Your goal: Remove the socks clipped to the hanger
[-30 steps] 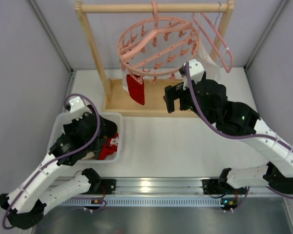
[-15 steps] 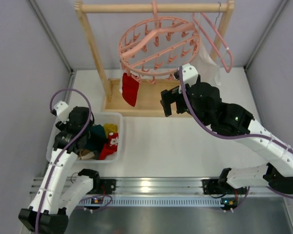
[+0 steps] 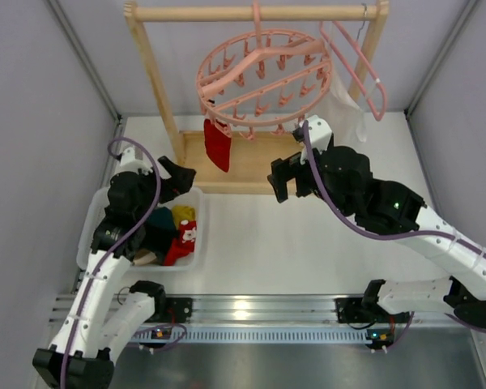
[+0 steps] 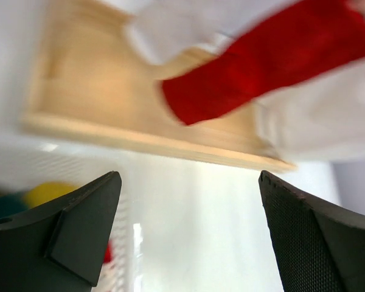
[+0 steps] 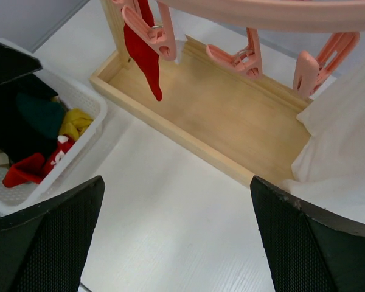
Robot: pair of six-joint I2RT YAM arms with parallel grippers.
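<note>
Our left gripper (image 3: pixel 181 173) has swung toward the rack, high above the white bin (image 3: pixel 199 231). Half a second ago it was closed, well above the loose socks (image 3: pixel 178 231). Now it sits above the bin's far corner, facing the rack. Its fingers are spread wide with nothing between them. In its wrist view the red sock (image 4: pixel 255 64) hangs ahead of the fingertips, up and to the right, well apart from them (that view is blurred). The wooden base (image 4: pixel 91 103) lies behind the sock.

The red sock has a white cloth hanging beside it on the hanger (image 3: pixel 201 81). It dangles from a clip on the ring's left side, and it looks narrower and sits a little farther left than a second ago.

Our right gripper (image 3: pixel 277 180) has shifted only slightly, a touch lower in the top view. Its fingers also stand wide apart, holding nothing. From its wrist view the red sock is ahead to the upper left, the bin to the left and the white cloth bag (image 5: pixel 340 140) to the right.
</note>
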